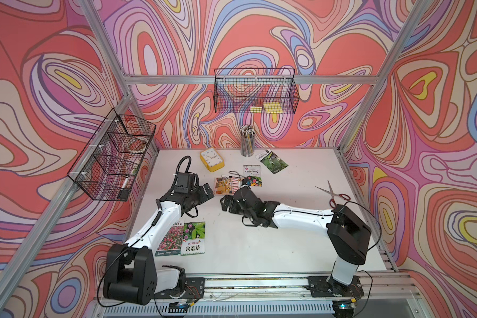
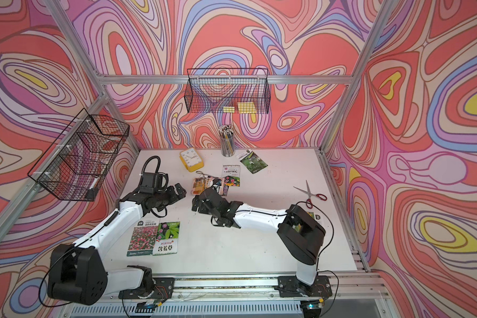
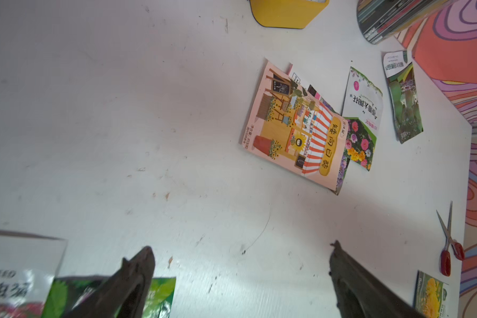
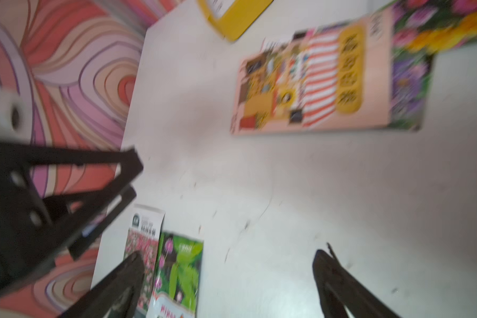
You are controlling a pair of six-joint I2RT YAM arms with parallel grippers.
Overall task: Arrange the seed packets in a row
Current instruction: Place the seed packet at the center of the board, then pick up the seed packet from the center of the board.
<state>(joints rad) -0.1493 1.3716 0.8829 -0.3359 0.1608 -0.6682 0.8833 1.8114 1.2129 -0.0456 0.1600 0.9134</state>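
Left gripper [image 1: 207,192] and right gripper [image 1: 225,205] gape wide, empty. Two packets [image 1: 194,238] lie paired well in front of the clock [image 1: 211,160]; just beside it, the shopfront packet [image 1: 226,185] lies atop others. Third pick coming, I'd say: pinch that one's edge alone.

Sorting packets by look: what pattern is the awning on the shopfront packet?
Red and white stripes; the shopfront packet shows best in the left wrist view.

Seven seed packets [image 2: 167,237] | one yellow clock [image 2: 191,160] | one cup of pencils [image 2: 227,146] | one pair of red-handled scissors [image 2: 311,194] | two black wire baskets [image 2: 227,93] | two sticky-note pads [image 2: 247,107] | two robot arms [image 2: 259,217] | one white table [image 2: 259,247]
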